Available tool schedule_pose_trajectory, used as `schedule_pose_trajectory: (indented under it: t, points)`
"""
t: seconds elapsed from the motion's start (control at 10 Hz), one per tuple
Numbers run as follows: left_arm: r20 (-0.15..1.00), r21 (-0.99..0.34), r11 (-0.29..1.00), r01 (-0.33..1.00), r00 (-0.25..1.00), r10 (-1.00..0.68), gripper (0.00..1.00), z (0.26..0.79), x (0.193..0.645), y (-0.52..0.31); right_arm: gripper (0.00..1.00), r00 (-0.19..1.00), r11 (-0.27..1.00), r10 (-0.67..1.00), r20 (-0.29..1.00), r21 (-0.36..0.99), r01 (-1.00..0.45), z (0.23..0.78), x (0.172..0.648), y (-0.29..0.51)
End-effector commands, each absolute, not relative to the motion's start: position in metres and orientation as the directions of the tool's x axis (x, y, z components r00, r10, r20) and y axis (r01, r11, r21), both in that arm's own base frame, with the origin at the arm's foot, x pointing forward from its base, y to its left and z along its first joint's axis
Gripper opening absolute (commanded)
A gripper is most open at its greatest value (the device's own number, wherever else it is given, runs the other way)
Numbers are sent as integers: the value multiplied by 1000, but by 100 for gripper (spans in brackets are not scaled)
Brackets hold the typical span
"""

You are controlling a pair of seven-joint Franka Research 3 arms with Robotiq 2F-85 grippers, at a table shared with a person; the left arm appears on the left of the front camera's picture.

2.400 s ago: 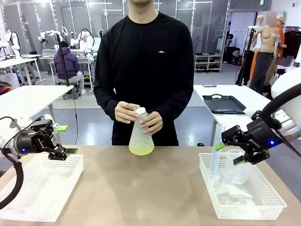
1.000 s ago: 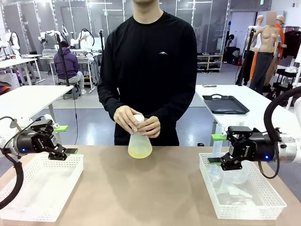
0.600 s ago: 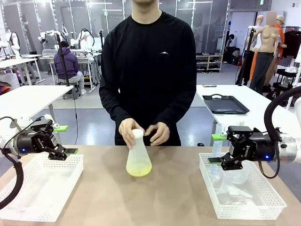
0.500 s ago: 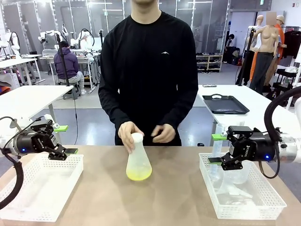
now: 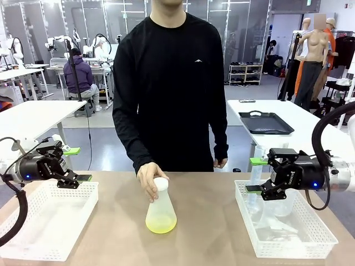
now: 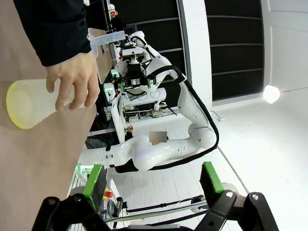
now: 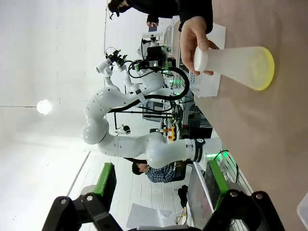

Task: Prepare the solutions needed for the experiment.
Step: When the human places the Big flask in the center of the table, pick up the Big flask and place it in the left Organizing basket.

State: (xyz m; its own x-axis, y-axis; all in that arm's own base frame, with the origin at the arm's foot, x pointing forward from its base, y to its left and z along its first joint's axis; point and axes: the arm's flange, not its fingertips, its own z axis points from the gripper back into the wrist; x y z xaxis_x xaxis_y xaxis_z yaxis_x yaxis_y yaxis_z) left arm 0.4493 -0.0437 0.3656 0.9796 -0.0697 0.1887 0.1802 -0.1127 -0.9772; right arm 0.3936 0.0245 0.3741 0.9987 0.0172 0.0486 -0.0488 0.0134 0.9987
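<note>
Close to us, two white baskets sit on the brown table (image 5: 211, 238), one at each side. Our left gripper (image 5: 77, 164) hangs above the far edge of the left basket (image 5: 33, 252). We see its two fingers stand wide apart, and they hold nothing. The right basket (image 5: 294, 249) has a clear cup (image 5: 283, 206) and a tall clear tube (image 5: 253, 202) in it. Our right gripper (image 5: 254, 175) hangs over the far left corner of this basket, just beside the tube. Its fingers are wide apart too, with nothing between them.

A bit farther off, in the middle of the table and between the baskets, we see a cloudy plastic bottle (image 5: 161, 208). It has a wide bottom and a thin neck, and it stands straight up. The yellow-green liquid (image 5: 161, 225) lies in a thin layer at the bottom of the bottle. The person's hand (image 5: 147, 180) holds the bottle by its neck, near the top.

The person stands at the far side of the table in a black top with long sleeves. The other hand (image 5: 221, 162) hangs down at the person's side, well apart from the bottle.

Far behind, a black tray (image 5: 263, 122) lies on a white table (image 5: 302, 119).
</note>
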Motion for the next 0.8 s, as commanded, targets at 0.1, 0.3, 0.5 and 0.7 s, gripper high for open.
schedule_pose_trajectory:
  t: [0.1,0.3,0.5,0.7]
  points:
    - [191,-977,-113,182,979,-70,100,366,449,-44,94,998,7,18,61,998,-61,374,393,26]
    - [191,-977,-113,182,979,-70,100,366,449,-44,94,998,7,18,61,998,-61,374,393,26]
    - [280,-957,-88,276,959,-32,100,376,452,-54,94,998,7,18,61,998,-61,374,393,26]
    - [481,-876,-37,480,876,-24,100,397,464,-77,94,998,7,18,61,998,-61,374,393,26]
